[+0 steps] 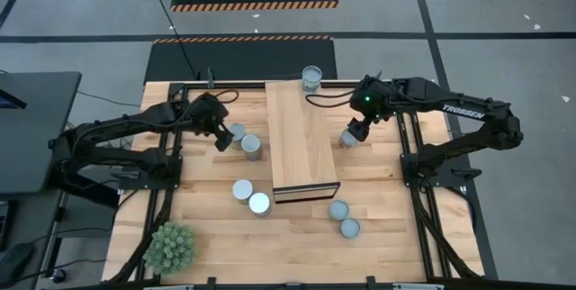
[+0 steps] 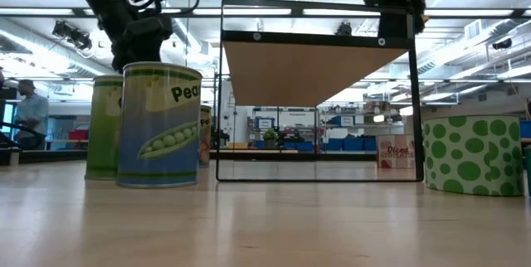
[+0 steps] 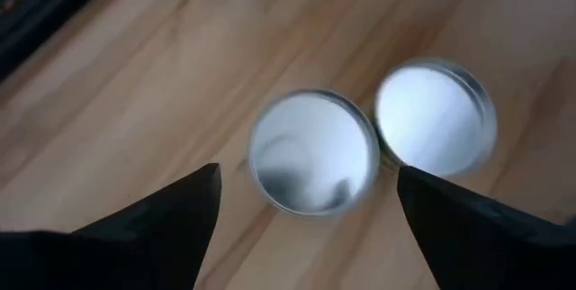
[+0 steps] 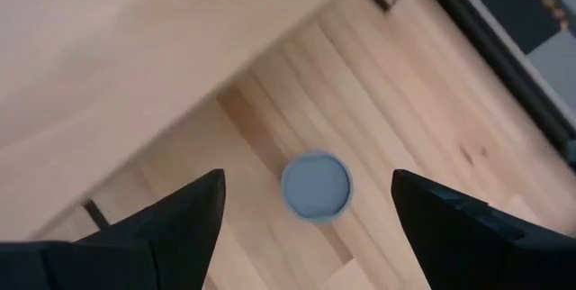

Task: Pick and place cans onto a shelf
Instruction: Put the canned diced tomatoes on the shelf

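Mid-table: shelf long axis front-back | cans upright

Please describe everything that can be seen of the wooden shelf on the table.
The shelf is a long rectangular box of pale wood, lighter than the table, standing at its middle. The low view shows its near end open, framed by dark edges, with a clear look through under the wooden top board. One can rests on its top, at its far end. Neither gripper touches the shelf.

One can on shelf top; cans alongside
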Robot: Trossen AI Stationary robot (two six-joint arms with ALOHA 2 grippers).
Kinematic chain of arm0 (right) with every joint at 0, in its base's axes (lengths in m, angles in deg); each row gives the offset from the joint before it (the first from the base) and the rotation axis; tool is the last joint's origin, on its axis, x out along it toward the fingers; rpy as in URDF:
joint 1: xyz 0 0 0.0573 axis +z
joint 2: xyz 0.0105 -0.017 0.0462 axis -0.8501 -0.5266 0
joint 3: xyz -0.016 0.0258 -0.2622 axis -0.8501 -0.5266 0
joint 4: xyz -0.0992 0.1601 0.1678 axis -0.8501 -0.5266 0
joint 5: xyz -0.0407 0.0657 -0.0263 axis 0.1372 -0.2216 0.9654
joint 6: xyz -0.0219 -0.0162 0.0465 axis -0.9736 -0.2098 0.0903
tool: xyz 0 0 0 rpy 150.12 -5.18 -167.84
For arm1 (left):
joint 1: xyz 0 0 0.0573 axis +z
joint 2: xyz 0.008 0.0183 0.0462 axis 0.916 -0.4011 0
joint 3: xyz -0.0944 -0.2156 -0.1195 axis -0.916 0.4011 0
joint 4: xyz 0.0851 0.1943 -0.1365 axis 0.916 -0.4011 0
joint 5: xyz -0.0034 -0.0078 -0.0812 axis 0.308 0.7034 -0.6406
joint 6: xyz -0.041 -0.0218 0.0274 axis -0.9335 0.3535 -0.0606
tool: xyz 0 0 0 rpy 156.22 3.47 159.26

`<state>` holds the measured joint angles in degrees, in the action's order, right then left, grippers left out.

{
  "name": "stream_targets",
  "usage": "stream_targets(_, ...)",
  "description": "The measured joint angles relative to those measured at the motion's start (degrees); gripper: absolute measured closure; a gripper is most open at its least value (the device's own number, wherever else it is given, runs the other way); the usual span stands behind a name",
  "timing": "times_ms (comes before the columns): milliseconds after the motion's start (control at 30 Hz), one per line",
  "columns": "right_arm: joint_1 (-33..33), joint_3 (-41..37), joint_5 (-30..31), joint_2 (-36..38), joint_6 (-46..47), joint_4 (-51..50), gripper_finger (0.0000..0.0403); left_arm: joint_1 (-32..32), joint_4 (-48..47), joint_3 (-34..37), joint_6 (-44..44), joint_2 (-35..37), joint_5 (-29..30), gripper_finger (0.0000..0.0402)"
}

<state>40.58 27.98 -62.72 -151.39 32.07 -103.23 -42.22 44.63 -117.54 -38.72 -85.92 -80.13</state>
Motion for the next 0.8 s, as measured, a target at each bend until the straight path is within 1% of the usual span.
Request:
stream_targets(200, -2.3, -7.4, -4.1, 2.1, -0.3, 3.5, 0.0079, 0.2, 1.0, 0.0, -2.2, 0.0, 0.4, 0.0059)
stream_targets(300, -3.4, -10.8, -4.7, 3.8, -1.0, 5.4, 0.0079, 0.2, 0.8, 0.0, -2.9, 0.0, 0.4, 0.0059)
stream_targets(467, -4.7, -17.2, -4.8, 6.4, -1.0, 10.1, 0.0079, 0.2, 0.8, 0.0, -3.8, 0.1, 0.4, 0.0059)
stream_targets(633, -4.7, -23.0, -4.2, 7.4, -2.5, 18.2, 0.0078, 0.2, 0.8, 0.0, -4.6, 0.1, 0.4, 0.0059)
stream_targets(733, -4.7, -24.9, -4.1, 6.8, -3.0, 19.5, 0.0078, 0.2, 0.8, 0.0, -5.7, 0.1, 0.1, 0.0059)
stream_targets(800, -4.8, -25.5, -3.9, 6.5, -3.0, 19.5, 0.0078, 0.2, 0.7, 0.0, -6.6, 0.1, -1.2, 0.0059)
